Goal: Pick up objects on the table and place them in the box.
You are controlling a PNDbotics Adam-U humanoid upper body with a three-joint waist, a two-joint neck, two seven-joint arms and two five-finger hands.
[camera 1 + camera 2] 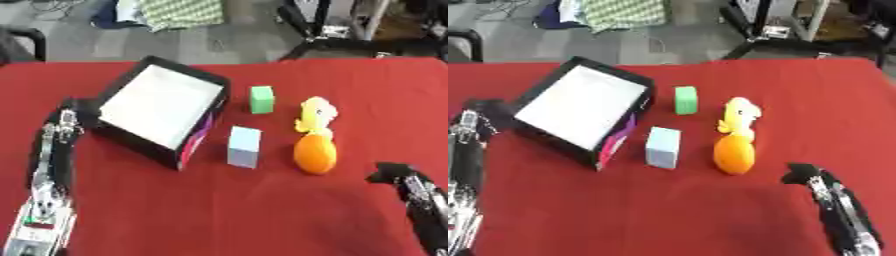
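I'm seeing my left hand (68, 111) sitting against the black box (163, 107) – fingers unclear; right hand (805, 174) hovering near the orange (315, 155), can't tell either – blocks lying beside the box.

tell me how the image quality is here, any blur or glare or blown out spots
Left eye view: soft throughout, the box interior blown out to flat white, the orange and yellow toy merging at their edges. Right eye view: equally soft, the right hand a dark smear; the red tablecloth shows no glare.

1 box (203, 131), 2 blocks (green (262, 99), pale blue (244, 146)), 1 orange (315, 155), 1 yellow toy (317, 113).
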